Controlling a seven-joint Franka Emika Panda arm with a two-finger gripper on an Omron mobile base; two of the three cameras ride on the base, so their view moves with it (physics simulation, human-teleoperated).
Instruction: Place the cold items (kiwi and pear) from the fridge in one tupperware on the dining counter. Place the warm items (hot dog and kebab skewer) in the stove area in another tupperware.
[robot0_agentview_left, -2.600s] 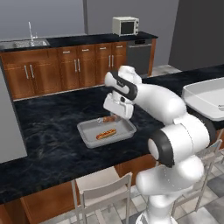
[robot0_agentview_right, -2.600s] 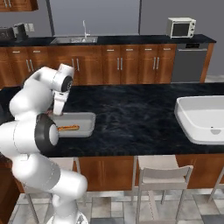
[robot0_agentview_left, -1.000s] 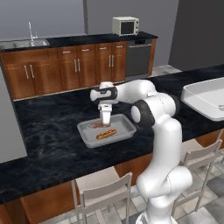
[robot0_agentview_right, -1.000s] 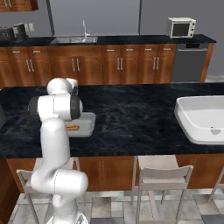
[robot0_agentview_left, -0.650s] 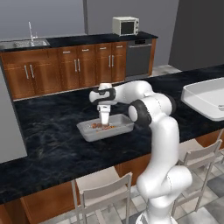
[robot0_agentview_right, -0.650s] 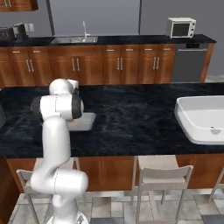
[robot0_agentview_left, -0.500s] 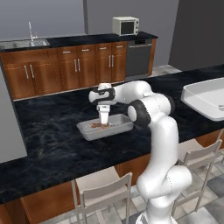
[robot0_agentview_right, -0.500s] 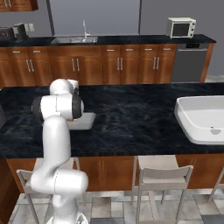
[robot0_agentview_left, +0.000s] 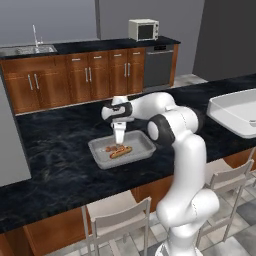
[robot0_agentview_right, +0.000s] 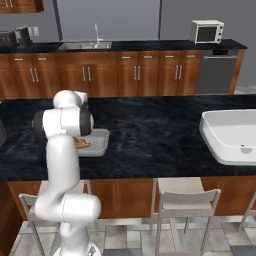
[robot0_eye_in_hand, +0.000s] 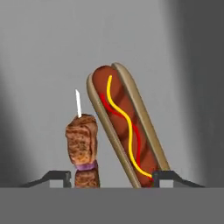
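**Warm items in tray, cold items still to fetch**

Seen from the left base, grey rectangular tupperware tray (robot0_agentview_left: 123, 150) on black counter (robot0_agentview_left: 60, 160), holding bun-wrapped hot dog (robot0_agentview_left: 121, 151) and brown kebab skewer (robot0_agentview_left: 112, 148); gripper (robot0_agentview_left: 120, 140) just above. From the right base, tray (robot0_agentview_right: 98, 142) partly behind arm. Through the hand, fingertips (robot0_eye_in_hand: 57, 176) spread, pinching nothing, skewer (robot0_eye_in_hand: 82, 149) beside hot dog (robot0_eye_in_hand: 124, 124). Likely left: kiwi, pear.

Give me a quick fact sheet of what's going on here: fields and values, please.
Place: kitchen, black counter
Container: grey tub on the counter
Inside it: hot dog and kebab skewer, side by side
Gripper: jaws open, just above the food, holding nothing
Also there: white tub, microwave, sink
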